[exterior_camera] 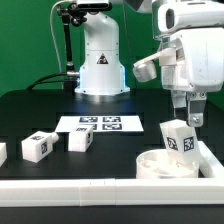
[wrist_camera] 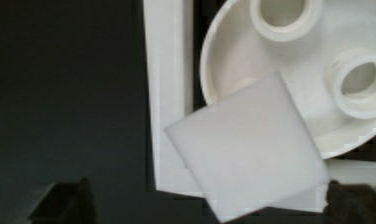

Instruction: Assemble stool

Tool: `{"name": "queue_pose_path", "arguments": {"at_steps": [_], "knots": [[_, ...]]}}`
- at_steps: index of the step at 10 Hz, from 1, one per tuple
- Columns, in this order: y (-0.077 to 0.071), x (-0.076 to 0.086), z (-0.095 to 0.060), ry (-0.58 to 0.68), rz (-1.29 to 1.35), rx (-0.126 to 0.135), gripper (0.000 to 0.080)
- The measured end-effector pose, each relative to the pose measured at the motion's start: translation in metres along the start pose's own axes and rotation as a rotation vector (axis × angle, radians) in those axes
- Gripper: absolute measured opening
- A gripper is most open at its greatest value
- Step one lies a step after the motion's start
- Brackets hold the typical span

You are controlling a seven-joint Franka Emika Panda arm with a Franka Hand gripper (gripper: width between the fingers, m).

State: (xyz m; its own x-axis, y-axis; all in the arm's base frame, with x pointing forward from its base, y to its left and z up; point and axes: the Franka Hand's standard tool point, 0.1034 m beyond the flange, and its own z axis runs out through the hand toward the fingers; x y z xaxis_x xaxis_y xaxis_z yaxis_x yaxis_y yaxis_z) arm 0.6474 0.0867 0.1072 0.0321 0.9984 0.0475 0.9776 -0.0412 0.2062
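Showing the claw point(exterior_camera: 192, 118) on the exterior view's right, jaws spread wide and holding nothing, poised just above one leg point(exterior_camera: 178, 138) of the stool. That leg stands on end in the round seat point(exterior_camera: 160, 168), its long axis close to vertical with a slight lean. It lies below the fingertips and a touch to their near left. Whether a fingertip touches its top cannot be told. The wrist view looks down on this leg point(wrist_camera: 247, 160), its square top turned cornerwise and overlapping the edge of the seat point(wrist_camera: 283, 70) beside the white border rail point(wrist_camera: 164, 60). A second leg point(exterior_camera: 80, 141) and a third leg point(exterior_camera: 37, 147) lie well apart to the left on the table point(exterior_camera: 40, 110), near the marker board point(exterior_camera: 98, 124). By this layout, the coming move looks like a short descent with a turn to line up, jaws straddling the upright leg.
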Motion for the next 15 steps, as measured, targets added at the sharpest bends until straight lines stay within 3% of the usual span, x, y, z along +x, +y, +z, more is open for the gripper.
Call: {"name": "queue_pose_path", "arguments": {"at_steps": [5,9,10,11,15], "knots": [[-0.006,-0.001,-0.001,-0.008,-0.090,-0.015,0.0649],[-0.007,-0.004,0.001,-0.012,-0.108,-0.012,0.0649],[-0.004,-0.003,0.004,-0.023,-0.224,-0.013,0.0649],[-0.003,0.000,0.008,-0.032,-0.329,-0.008,0.0649],[-0.009,0.000,0.019,-0.030,-0.327,0.015,0.0649]]}}
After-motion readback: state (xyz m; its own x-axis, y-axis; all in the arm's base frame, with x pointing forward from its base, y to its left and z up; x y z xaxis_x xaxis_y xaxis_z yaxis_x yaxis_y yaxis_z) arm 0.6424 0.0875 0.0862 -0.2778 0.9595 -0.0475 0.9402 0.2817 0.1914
